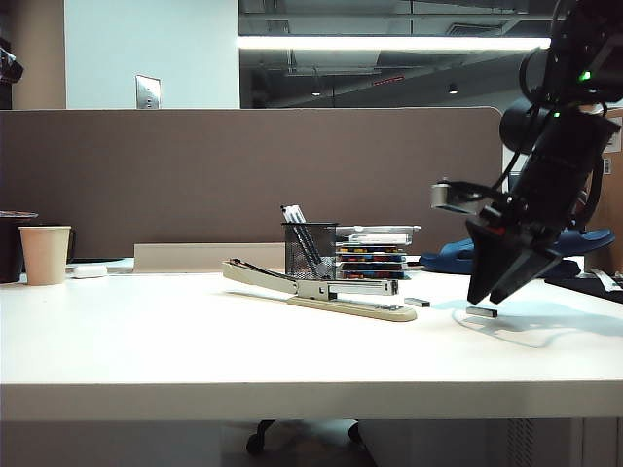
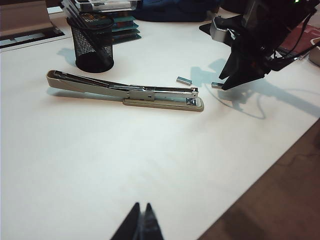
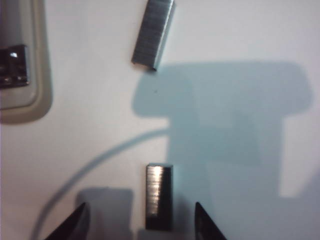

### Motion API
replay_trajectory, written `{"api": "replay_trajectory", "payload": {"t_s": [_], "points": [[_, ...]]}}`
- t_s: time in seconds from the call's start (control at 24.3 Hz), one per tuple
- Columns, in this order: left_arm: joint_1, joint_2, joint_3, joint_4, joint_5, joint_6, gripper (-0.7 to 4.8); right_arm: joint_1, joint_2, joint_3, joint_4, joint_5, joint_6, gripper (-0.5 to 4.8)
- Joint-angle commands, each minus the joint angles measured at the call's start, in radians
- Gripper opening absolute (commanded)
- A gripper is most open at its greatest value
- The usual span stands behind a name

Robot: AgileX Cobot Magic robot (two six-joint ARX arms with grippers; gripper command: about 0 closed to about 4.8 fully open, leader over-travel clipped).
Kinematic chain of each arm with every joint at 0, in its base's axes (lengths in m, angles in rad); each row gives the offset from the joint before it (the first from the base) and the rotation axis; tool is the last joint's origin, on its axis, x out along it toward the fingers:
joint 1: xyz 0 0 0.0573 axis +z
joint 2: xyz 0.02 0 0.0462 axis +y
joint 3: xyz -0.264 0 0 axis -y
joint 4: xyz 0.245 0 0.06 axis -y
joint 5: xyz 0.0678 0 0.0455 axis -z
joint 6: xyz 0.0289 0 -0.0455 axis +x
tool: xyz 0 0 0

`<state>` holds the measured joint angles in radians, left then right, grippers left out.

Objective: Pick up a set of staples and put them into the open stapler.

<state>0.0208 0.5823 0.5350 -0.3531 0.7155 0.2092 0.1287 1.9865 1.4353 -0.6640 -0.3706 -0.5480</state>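
The stapler [image 1: 321,290] lies open in the middle of the table, its long beige arm raised toward the left [image 2: 125,92]. Its base end shows in the right wrist view [image 3: 20,60]. The set of staples [image 3: 159,197], a short silvery bar, rests flat on the table between the fingers of my right gripper [image 3: 140,205], which is open and not touching it. In the exterior view that gripper [image 1: 484,298] points down just above the bar [image 1: 482,312], right of the stapler. My left gripper [image 2: 141,207] hovers shut and empty over the near table.
A second staple bar [image 1: 417,303] lies between the stapler and the right gripper [image 3: 153,34]. A black mesh pen cup [image 1: 310,250] and stacked trays [image 1: 375,251] stand behind the stapler. A paper cup [image 1: 45,254] is far left. A cable's thin shadow loops near the right gripper.
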Motion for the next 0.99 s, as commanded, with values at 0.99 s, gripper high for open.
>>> {"api": "replay_trajectory", "payload": {"t_s": [0.99], "points": [[0.0,-0.001,0.005,0.01,0.003,0.001,-0.05,0.003,0.014,0.002,0.035,0.031,-0.003,2.29]]}}
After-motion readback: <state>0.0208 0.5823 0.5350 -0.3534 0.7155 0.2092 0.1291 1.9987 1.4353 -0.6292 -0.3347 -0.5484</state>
